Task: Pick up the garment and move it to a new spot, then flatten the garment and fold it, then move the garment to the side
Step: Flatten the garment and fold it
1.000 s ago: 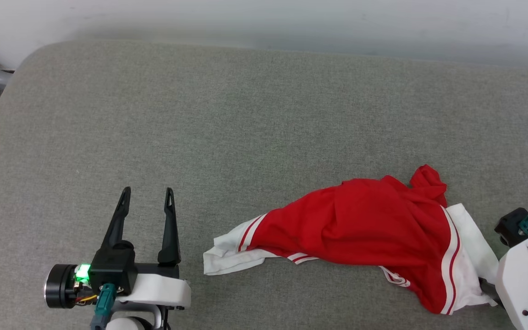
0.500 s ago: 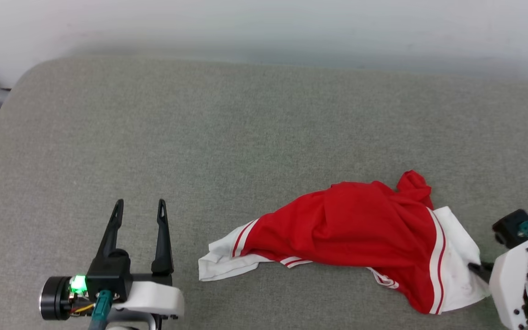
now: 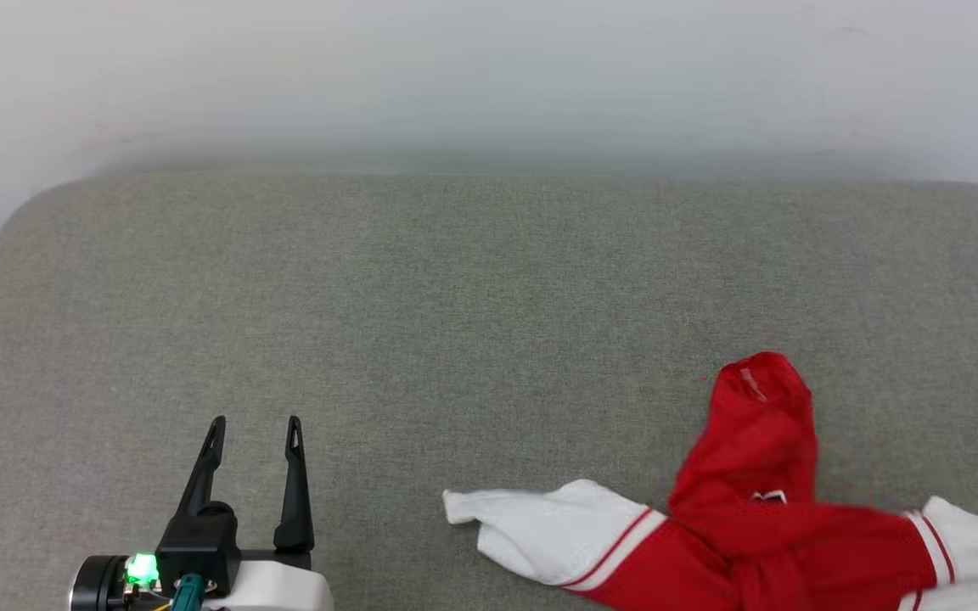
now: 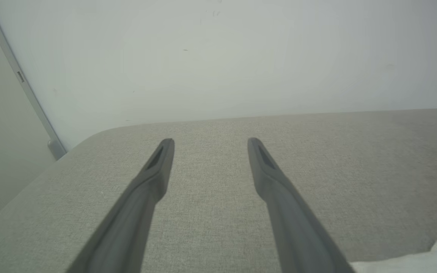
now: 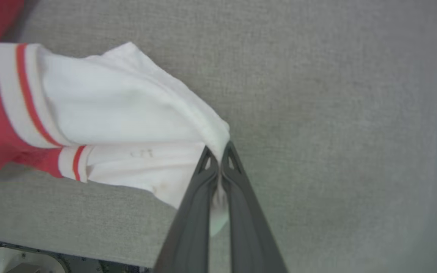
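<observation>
I have my right gripper (image 5: 218,153) pinched shut on the white sleeve (image 5: 127,106) of the shirt (image 3: 761,535), which lies bunched at the near right of the grey cushion (image 3: 455,297). My left gripper (image 3: 255,422) hovers empty well to its left, fingers spread wide.

Grey upholstered surface (image 3: 455,280), red-white garment (image 3: 761,450) atop.

Left jaws: two long dark fingers (image 3: 293,488) w/ white wrist shell (image 3: 277,591) (green LED (image 3: 141,568) lit, teal plug (image 3: 188,589)).

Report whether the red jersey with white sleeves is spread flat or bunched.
Bunched. The red-and-white jersey sits crumpled on the grey cushion, a red fold humped up; the shut right tool pinches its white sleeve.
</observation>
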`<state>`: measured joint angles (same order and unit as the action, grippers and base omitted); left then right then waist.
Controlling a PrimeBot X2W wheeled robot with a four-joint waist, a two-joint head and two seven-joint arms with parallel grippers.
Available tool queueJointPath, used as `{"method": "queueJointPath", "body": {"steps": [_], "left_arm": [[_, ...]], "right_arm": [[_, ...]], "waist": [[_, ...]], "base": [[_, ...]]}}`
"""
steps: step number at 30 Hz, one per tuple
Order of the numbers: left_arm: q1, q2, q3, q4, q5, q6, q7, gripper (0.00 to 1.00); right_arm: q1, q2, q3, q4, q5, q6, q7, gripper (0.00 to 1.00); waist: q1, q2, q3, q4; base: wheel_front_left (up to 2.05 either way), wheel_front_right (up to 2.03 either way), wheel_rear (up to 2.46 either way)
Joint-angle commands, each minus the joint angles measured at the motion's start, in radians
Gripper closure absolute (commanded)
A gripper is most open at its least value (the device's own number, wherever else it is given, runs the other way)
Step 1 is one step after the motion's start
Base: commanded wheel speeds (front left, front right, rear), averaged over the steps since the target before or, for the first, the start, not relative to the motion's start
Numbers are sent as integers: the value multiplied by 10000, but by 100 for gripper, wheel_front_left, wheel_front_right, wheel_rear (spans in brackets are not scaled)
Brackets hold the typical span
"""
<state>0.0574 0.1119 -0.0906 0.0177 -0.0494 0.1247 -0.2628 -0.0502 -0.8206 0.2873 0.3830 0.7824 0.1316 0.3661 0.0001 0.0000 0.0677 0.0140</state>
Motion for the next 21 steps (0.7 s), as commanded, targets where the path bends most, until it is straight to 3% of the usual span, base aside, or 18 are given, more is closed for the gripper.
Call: {"method": "queueJointPath", "body": {"steps": [1,10,11,12,21], "left_arm": [[82,-52,28,15,48,-35,-28,0],[15,-139,-16,69,154,-155,-28,0],[33,-147,-15,70,170,-157,-28,0],[63,-148,-7,65,176,-154,-28,0],[243,-177,11,-22,257,-171,-28,0]], "right_arm": [[219,128,-171,227,59,-16,10,100],[368,863,-478,1645,-288,-16,-371,100],[276,1006,-560,1700,-280,-16,-550,71],[178,1085,-657,1717,-297,-16,-775,0],[-333,1130,-1616,462,-700,-15,-2262,0]], "waist": [[-1,0,-4,-8],[-1,0,34,129],[-1,0,23,141],[-1,0,7,146],[-1,0,-235,121]], "base": [[0,0,0],[0,0,0],[0,0,0],[0,0,0],[0,0,0]]}}
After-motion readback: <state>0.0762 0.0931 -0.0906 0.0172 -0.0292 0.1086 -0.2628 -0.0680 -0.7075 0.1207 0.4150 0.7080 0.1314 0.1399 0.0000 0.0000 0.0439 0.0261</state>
